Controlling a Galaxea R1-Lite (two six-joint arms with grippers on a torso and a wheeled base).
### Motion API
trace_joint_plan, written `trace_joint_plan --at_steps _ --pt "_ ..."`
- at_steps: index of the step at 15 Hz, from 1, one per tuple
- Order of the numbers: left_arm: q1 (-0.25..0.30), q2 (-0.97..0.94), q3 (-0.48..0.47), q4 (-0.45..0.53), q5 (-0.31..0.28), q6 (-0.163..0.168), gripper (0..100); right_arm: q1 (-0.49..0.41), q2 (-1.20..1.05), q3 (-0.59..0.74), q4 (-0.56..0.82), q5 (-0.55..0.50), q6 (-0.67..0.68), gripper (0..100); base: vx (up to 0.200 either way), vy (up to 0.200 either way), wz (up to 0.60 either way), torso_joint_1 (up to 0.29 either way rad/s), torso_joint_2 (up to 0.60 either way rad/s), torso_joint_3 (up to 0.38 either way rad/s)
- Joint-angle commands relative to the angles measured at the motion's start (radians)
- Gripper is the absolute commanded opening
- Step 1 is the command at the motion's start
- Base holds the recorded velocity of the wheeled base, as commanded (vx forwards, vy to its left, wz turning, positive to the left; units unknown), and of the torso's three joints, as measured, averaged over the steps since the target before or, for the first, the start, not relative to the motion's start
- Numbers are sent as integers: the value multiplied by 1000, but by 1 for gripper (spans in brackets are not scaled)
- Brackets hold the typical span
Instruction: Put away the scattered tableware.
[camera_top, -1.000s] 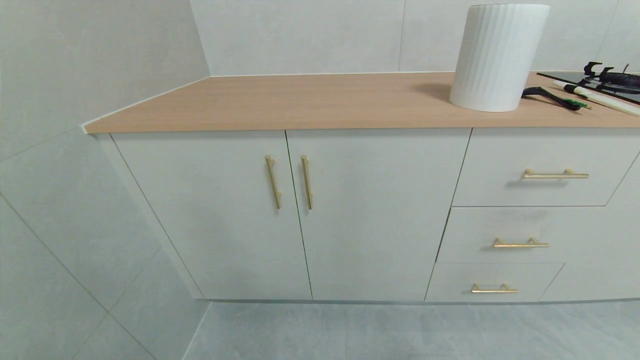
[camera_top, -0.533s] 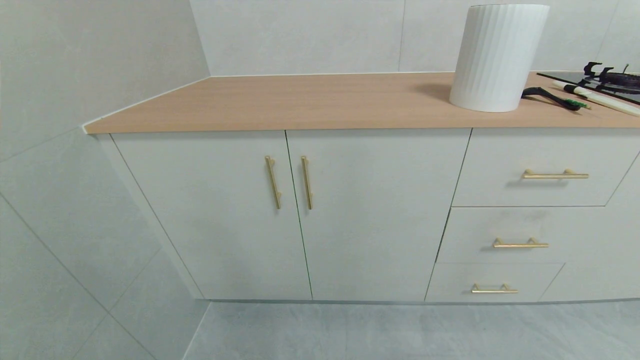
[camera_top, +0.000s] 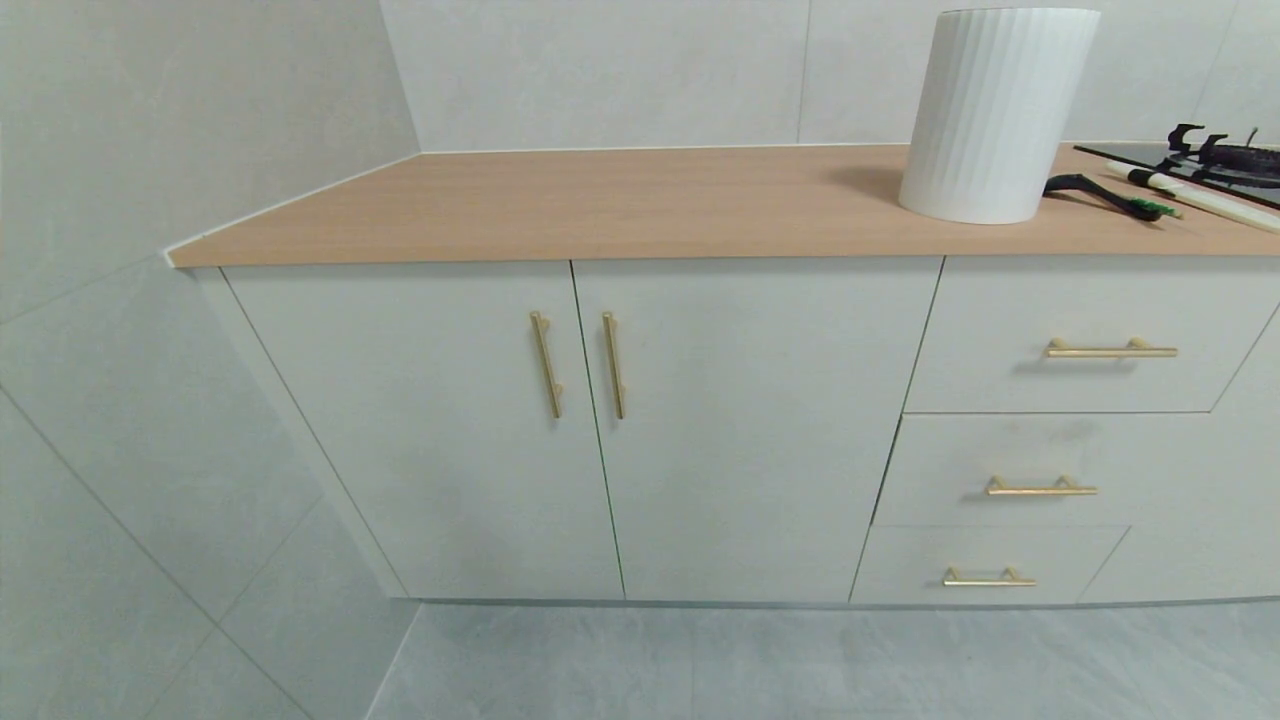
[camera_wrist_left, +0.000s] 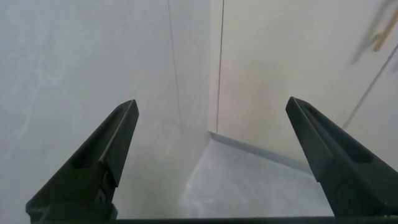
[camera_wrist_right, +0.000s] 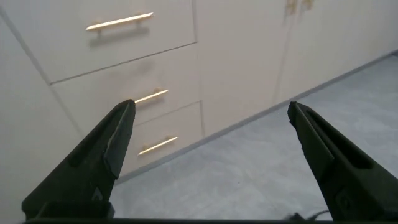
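Left fingers (camera_wrist_left: 99, 163), right fingers (camera_wrist_right: 99, 158) wide apart

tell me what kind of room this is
Probably a home kitchen: a light wooden countertop over pale grey cabinet doors with slim brass bar handles, and a black stove grate at the counter's right end.

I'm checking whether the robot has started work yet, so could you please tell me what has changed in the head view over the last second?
Nothing visibly changed. The white ribbed container stands on the wooden countertop as before. The black-handled utensil and the long white utensil lie where they were. The cabinet doors and drawers stay shut.
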Motion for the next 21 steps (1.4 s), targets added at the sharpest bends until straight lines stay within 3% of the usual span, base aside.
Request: trace_joint_plan --at_steps 1,2,3,5,7,9,12,13,21 --pt "1 0 61 -53 -46 8 100 35 -31 79 -83 102 -3 100 0 0 0 0 0 0" --pt "1 0 61 -46 -147 8 100 55 -72 145 -163 279 -13 100 0 0 0 0 0 0" --pt "1 0 61 -45 -210 11 100 55 -72 176 -169 320 -13 100 0 0 0 0 0 0" --pt "1 0 61 -45 -261 24 100 55 -72 239 -170 335 -28 100 0 0 0 0 0 0" --pt "-1 0 61 6 -357 21 100 55 -71 245 -177 377 -39 100 0 0 0 0 0 0" --pt "-1 0 61 -2 -359 21 100 55 -71 245 -189 391 -112 100 0 0 0 0 0 0" --pt "-1 0 61 -3 -357 -26 100 55 -69 247 -169 513 -125 100 0 0 0 0 0 0" --pt "-1 0 61 -3 -357 -26 100 55 -72 247 -158 549 -126 100 0 0 0 0 0 0" --pt "-1 0 61 -3 -359 -25 100 55 -72 247 -160 530 -123 100 0 0 0 0 0 0"
